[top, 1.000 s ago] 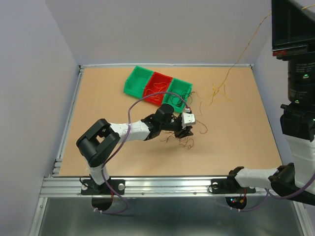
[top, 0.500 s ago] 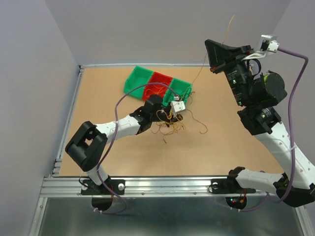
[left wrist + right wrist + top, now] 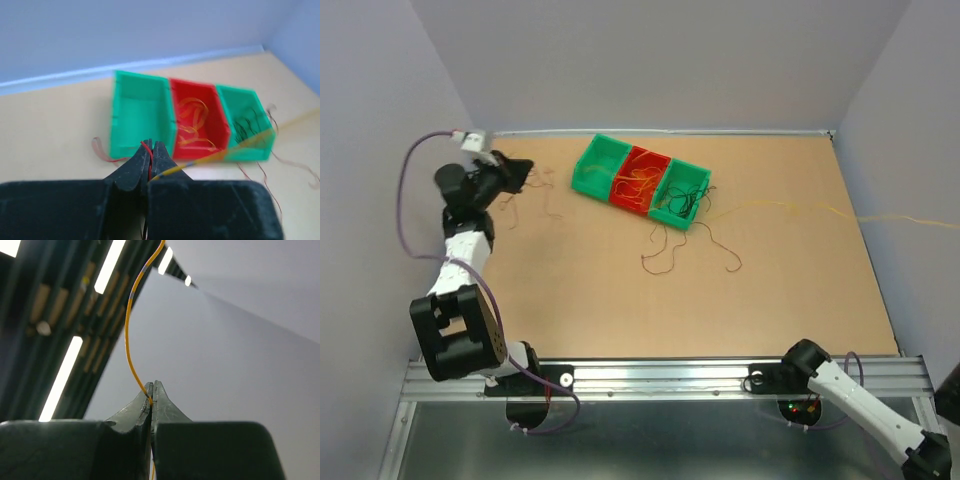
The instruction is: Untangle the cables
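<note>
Left gripper [image 3: 518,170], at ten o'clock, is clamped on a red wire [image 3: 145,145]. Right gripper [image 3: 152,389] pinches a yellow wire [image 3: 790,208] stretched toward three. Draw them apart slowly: loose strands [image 3: 663,258], possibly snagged, lie at six of the bins [image 3: 590,183].

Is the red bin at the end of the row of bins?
No, the red bin sits between the left green bin and the right green bin.

My right hand [image 3: 151,389] is pinched tight on one thin orange-yellow cable [image 3: 127,330] — the fingertips meet with no gap. The cable rises from between them, bows left, then curves toward the top edge, against a grey wall [image 3: 240,355] and bright strip lights [image 3: 62,377].
</note>
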{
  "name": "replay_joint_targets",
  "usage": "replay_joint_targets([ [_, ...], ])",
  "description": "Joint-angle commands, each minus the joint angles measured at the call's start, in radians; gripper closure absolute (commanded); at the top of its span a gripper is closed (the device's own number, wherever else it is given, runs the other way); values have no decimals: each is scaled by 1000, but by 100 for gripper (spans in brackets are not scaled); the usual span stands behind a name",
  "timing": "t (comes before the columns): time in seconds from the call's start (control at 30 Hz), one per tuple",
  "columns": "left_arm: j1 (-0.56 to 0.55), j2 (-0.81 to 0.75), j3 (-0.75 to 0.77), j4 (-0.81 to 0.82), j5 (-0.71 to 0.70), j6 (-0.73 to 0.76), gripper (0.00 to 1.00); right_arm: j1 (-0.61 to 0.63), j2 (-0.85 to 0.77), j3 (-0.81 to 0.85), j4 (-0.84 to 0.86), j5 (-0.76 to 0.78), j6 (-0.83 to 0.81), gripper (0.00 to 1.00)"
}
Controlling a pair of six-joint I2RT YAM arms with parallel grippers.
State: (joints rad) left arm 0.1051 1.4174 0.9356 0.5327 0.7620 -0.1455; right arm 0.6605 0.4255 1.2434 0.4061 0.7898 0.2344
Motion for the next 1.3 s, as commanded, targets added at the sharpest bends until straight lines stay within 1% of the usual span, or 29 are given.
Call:
replay_joint_targets([
  [0.0, 201, -84, -127, 202, 212, -221, 100, 2, -202, -134, 157, 128, -24, 99],
  [0.03, 206, -72, -138, 176, 230, -192, 100, 1, -217, -139, 157, 124, -29, 99],
  [0.07, 205, -57, -132, 138, 244, -130, 100, 1, -226, -140, 148, 120, -32, 99],
  [0.1, 205, -26, -124, 101, 264, -117, 100, 1, -228, -139, 136, 103, -18, 100],
  [0.13, 200, -9, -120, 99, 299, -112, 100, 1, -225, -134, 119, 83, -9, 100],
  [0.17, 176, 0, -107, 92, 336, -103, 100, 4, -194, -124, 100, 60, -4, 100],
  [0.2, 151, 5, -97, 75, 338, -85, 100, 2, -171, -87, 35, 37, 5, 99],
  [0.23, 104, -6, -80, 3, 317, -4, 100, 4, -113, -63, -2, -12, 35, 99],
  [0.3, 47, -58, -84, -68, 271, 102, 100, 2, -47, -10, -82, -88, 57, 99],
  [0.37, -14, -101, -98, -109, 202, 174, 100, 2, 14, 7, -96, -144, 52, 100],
  [0.4, -72, -138, -103, -149, 183, 207, 100, 4, 78, 19, -128, -168, 55, 99],
  [0.43, -102, -156, -109, -166, 172, 262, 100, 2, 108, 39, -147, -216, 60, 99],
  [0.47, -166, -173, -113, -178, 149, 288, 100, 2, 168, 50, -177, -237, 68, 99],
  [0.53, -238, -224, -126, -215, 132, 360, 100, 2, 243, 70, -203, -293, 83, 100],
  [0.57, -239, -224, -132, -221, 129, 380, 100, 2, 243, 70, -204, -311, 83, 99],
  [0.6, -293, -238, -133, -253, 122, 408, 100, 2, 284, 70, -205, -343, 89, 100],
  [0.67, -358, -245, -130, -293, 70, 467, 100, 2, 317, 70, -205, -371, 91, 99],
  [0.7, -398, -245, -130, -336, 41, 525, 100, 2, 335, 70, -208, -395, 94, 99],
  [0.73, -486, -244, -127, -353, -42, 550, 100, 2, 361, 68, -210, -408, 97, 99],
  [0.77, -533, -238, -127, -368, -91, 573, 99, 4, 377, 68, -213, -422, 100, 100],
  [0.83, -617, -219, -129, -393, -203, 630, 88, 2, 401, 74, -228, -463, 105, 100],
  [0.87, -677, -212, -130, -396, -310, 642, 80, 2, 427, 80, -237, -477, 108, 99],
  [0.9, -700, -192, -130, -398, -357, 658, 63, 2, 440, 90, -253, -504, 114, 99],
  [0.93, -712, -180, -129, -396, -397, 661, 53, 2, 453, 94, -257, -520, 117, 99],
  [0.97, -728, -167, -118, -398, -480, 659, 43, 2, 475, 100, -271, -532, 120, 99],
  [1.03, -732, -135, -101, -413, -548, 658, 32, 2, 493, 111, -280, -567, 128, 99],
  [1.07, -732, -127, -80, -419, -608, 656, 30, 2, 509, 113, -283, -577, 131, 100],
  [1.13, -734, -121, -42, -468, -668, 665, 29, 2, 519, 110, -286, -604, 132, 99],
  [1.27, -733, -152, -12, -514, -716, 708, 27, 4, 552, 93, -286, -601, 132, 99],
])
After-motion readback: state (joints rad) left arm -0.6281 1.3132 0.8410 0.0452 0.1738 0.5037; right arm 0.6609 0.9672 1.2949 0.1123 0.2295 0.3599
